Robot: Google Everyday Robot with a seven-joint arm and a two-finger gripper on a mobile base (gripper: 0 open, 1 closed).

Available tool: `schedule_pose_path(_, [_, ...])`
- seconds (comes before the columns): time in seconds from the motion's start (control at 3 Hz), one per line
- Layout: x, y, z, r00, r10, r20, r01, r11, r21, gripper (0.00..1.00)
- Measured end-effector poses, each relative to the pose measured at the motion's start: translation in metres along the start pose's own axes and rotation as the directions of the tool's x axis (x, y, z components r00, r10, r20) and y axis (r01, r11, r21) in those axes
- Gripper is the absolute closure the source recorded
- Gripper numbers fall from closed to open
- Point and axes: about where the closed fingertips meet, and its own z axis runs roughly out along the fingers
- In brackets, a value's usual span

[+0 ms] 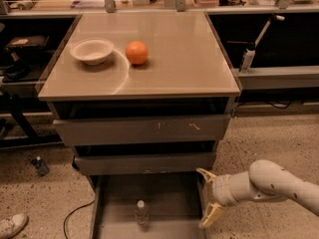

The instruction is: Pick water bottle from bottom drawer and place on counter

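Observation:
The water bottle (142,212) is small and clear with a white cap. It stands upright on the floor of the pulled-out bottom drawer (172,198). My gripper (208,197) is at the drawer's right wall, to the right of the bottle and apart from it. Its two yellowish fingers (212,215) are spread open and hold nothing. The counter (179,54) is the glossy grey-beige cabinet top above.
A white bowl (92,50) and an orange ball (136,52) sit on the counter's left part. A white nozzle bottle (247,59) stands on a shelf at right. A small dark bottle (40,165) and a shoe (11,226) lie on the floor at left.

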Motion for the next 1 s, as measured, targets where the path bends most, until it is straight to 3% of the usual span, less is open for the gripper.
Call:
schedule_pose_path(0.33, [0.000, 0.000, 0.000, 1.000, 0.000, 0.000, 0.000, 1.0000, 0.000, 0.00])
schedule_pose_path(1.0, [0.017, 0.005, 0.057, 0.997, -0.021, 0.076, 0.021, 0.9998, 0.001, 0.00])
